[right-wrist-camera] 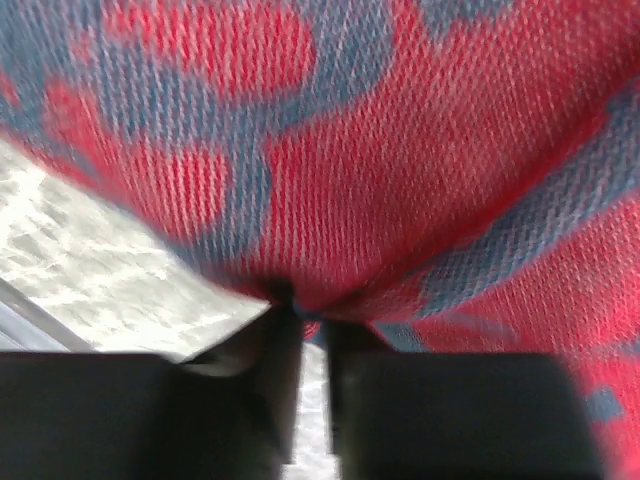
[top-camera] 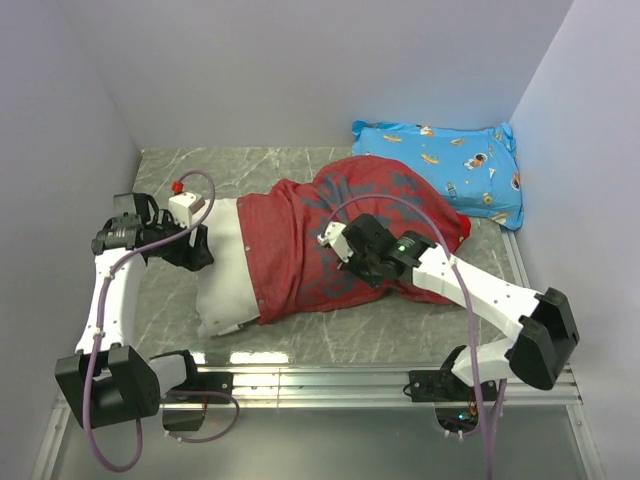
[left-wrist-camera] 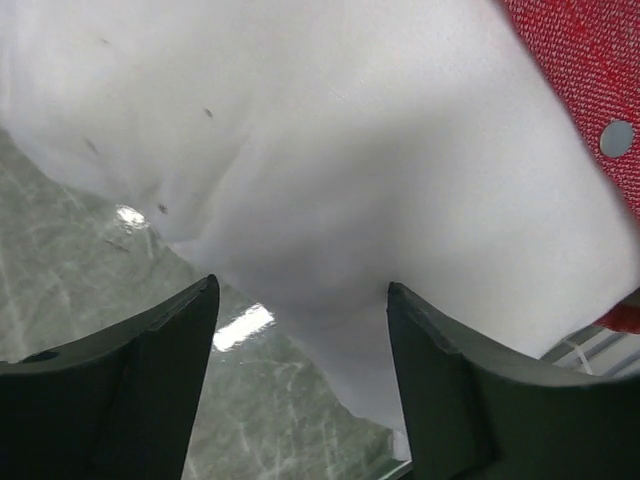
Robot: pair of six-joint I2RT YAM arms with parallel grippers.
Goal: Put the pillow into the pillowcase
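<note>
**Room.** You are working on a grey marbled desk [top-camera: 380, 335]. It is boxed in by a left wall [top-camera: 50, 150], a back wall [top-camera: 320, 70] and a right wall [top-camera: 590, 150]. A metal rail [top-camera: 330, 378] runs along the near edge. Bare desk shows in front of the bundle and at the far left. The far right corner is taken by a blue cartoon-print pillow [top-camera: 445, 170], lying against the walls. The pillowcase's far end comes right up to it; you cannot tell whether they touch.

**Task things.** The pillowcase [top-camera: 310, 240], dull red with dark grey markings, lies across mid-desk and covers most of the pillow [top-camera: 225, 275]. The pillow's white left end sticks out of the case's open edge, toward your left arm.

**Markings.** The grey blotches on the case form no readable letters. The blue pillow's print is too small to read.

**Claws.** Your left claw [left-wrist-camera: 302, 290] stands wide apart at the pillow's exposed end and grips nothing. The pillow bulges just beyond the fingertips [left-wrist-camera: 195, 310]; contact cannot be judged. Your right claw [right-wrist-camera: 305, 310] is pressed together on a pinched fold of the pillowcase, at the bundle's near edge, about midway along it.
</note>
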